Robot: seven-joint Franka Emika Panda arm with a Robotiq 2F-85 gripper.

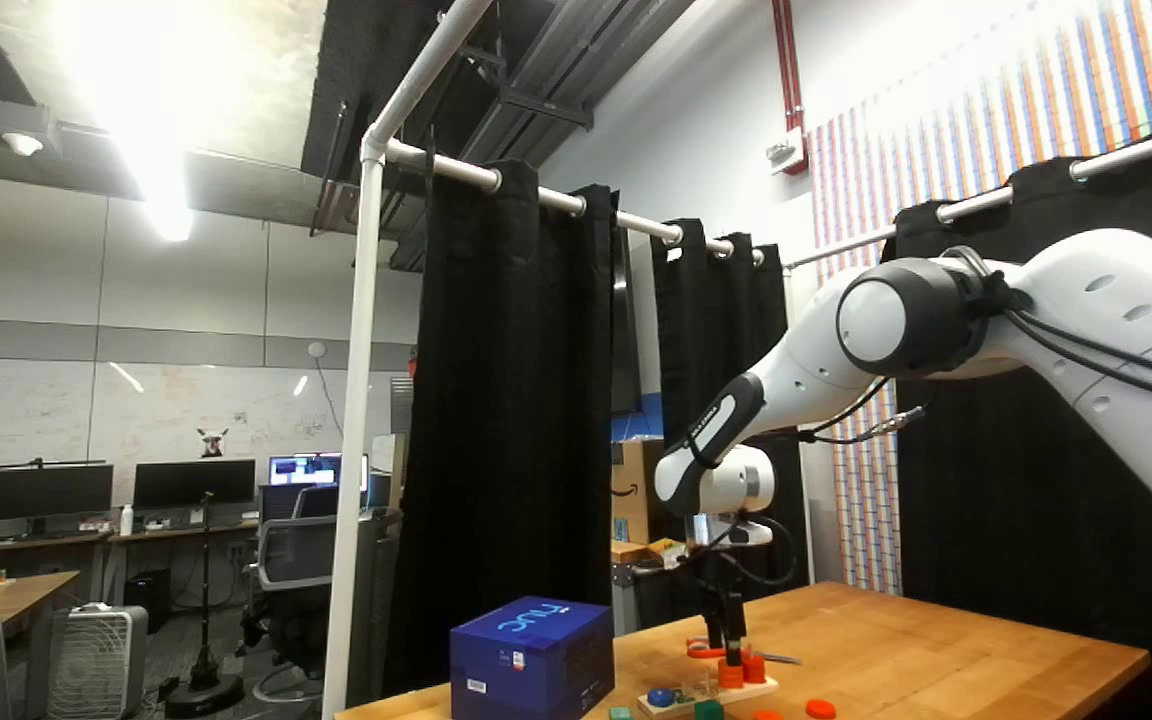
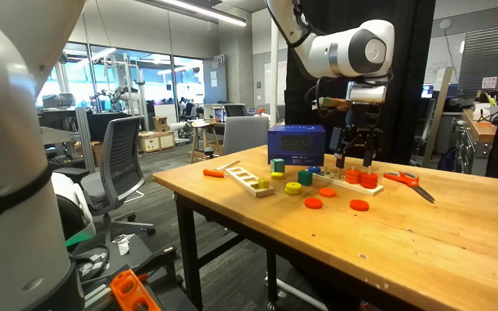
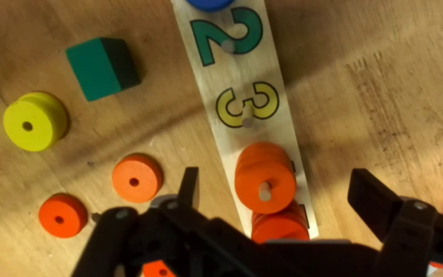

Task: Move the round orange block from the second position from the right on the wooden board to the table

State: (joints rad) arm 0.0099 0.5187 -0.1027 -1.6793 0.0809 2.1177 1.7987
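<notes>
Standing well apart above the wooden board (image 3: pixel 244 73), the fingers (image 3: pixel 375 204) bracket the stacked round orange blocks (image 3: pixel 262 169).

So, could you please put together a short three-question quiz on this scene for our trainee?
1. In the wrist view, is the gripper open or shut?
2. True or false: the peg at the yellow 3 on the board is bare.
3. What colour is the box on the table: A red, B blue or C white?
Key:
1. Open, with a gap on either side of the orange rings.
2. True.
3. B.
</notes>
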